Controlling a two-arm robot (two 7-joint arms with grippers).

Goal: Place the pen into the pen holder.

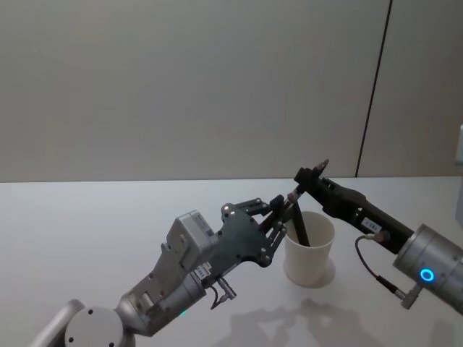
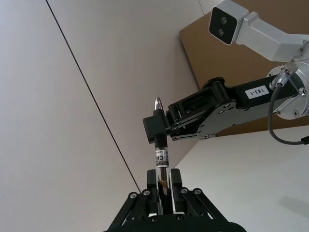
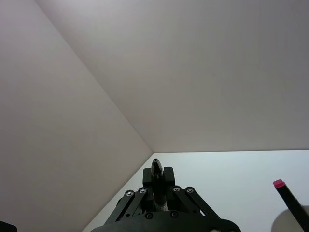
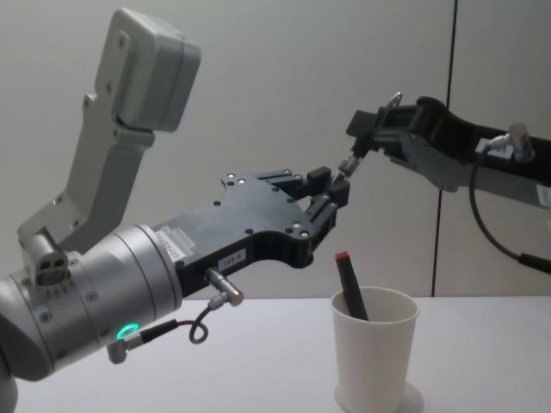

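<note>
The pen [image 2: 160, 159], slim with a silver tip and a labelled barrel, is held in the air by both grippers: the left gripper [image 2: 164, 186] is closed on its lower barrel and the right gripper [image 2: 157, 130] clamps it near the tip. It hangs above the white paper pen holder [image 4: 374, 357], which stands on the table [image 1: 87, 231] toward the right edge, with a dark red-capped marker [image 4: 349, 284] already leaning inside.

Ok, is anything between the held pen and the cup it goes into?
Nothing visible blocks it. The pen, held by both the left gripper and the right gripper, is above the pen holder. A red-capped pen leans inside the holder, but most of its mouth looks open.
</note>
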